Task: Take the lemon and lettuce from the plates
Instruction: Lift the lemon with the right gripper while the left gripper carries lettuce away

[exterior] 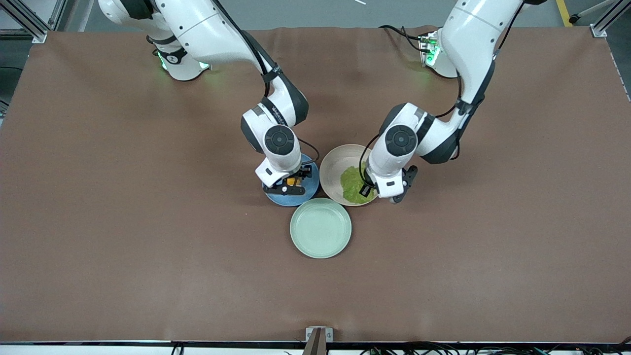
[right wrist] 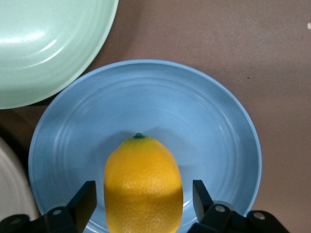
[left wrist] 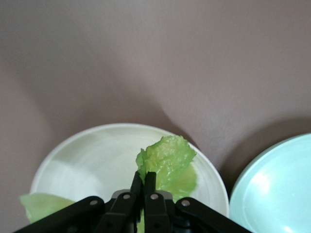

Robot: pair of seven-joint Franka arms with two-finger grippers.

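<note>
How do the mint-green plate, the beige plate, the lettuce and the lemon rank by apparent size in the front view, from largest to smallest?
1. Mint-green plate and beige plate: they look about equal; the left arm covers part of the beige one, so I do not rank them.
2. Lettuce.
3. Lemon, mostly hidden by the right gripper.

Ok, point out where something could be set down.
The mint plate lies bare, with open table toward both arms' ends. It is crowded where the right gripper straddles the lemon over the blue plate and the left gripper pinches the lettuce over the beige plate.
</note>
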